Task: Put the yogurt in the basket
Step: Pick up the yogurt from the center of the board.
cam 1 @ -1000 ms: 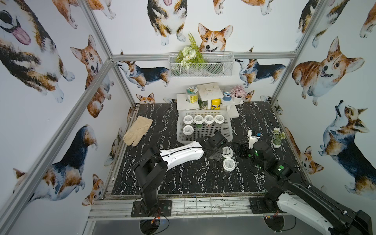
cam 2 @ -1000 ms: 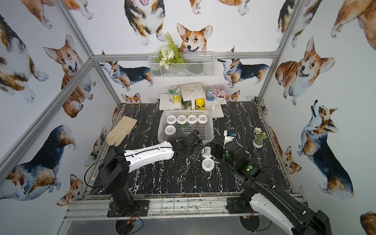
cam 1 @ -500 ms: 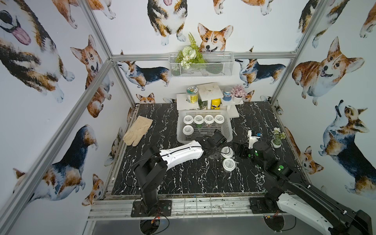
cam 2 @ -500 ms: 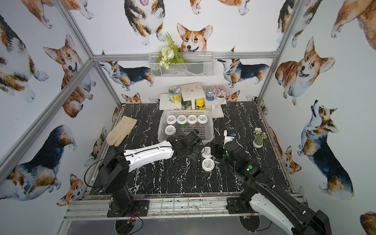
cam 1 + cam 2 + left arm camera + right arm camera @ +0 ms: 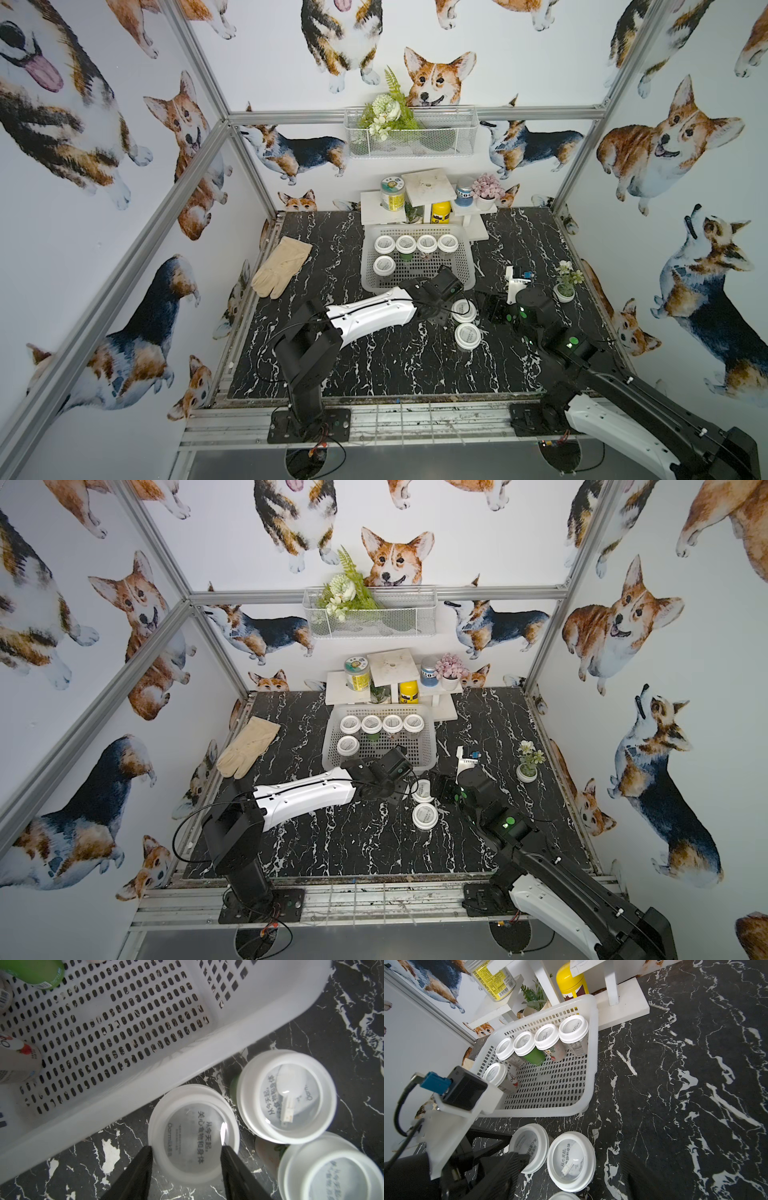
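My left gripper (image 5: pixel 188 1150) is shut on a yogurt (image 5: pixel 193 1126), a white-lidded cup standing on the black marble table just outside the basket (image 5: pixel 124 1088); one black finger (image 5: pixel 141 1167) presses each side. In both top views that cup is hidden under the left gripper (image 5: pixel 446 318). Two more yogurt cups (image 5: pixel 464 308) (image 5: pixel 467 335) stand beside it. My right gripper (image 5: pixel 576 1159) is open, its fingers wide apart above and to the right of the nearer cup (image 5: pixel 571 1159) without touching it. Several yogurts (image 5: pixel 384 244) stand inside the white lattice basket (image 5: pixel 465 253).
A beige glove (image 5: pixel 282 266) lies at the left of the table. A white stepped shelf behind the basket holds a labelled jar (image 5: pixel 392 193) and a yellow bottle (image 5: pixel 440 212). A small potted plant (image 5: pixel 565 286) stands at the right. A wire basket (image 5: pixel 411 133) hangs on the back wall.
The left gripper's jaws have closed in onto the yogurt cup by the basket's front edge. The right arm and the other cups have stayed put.
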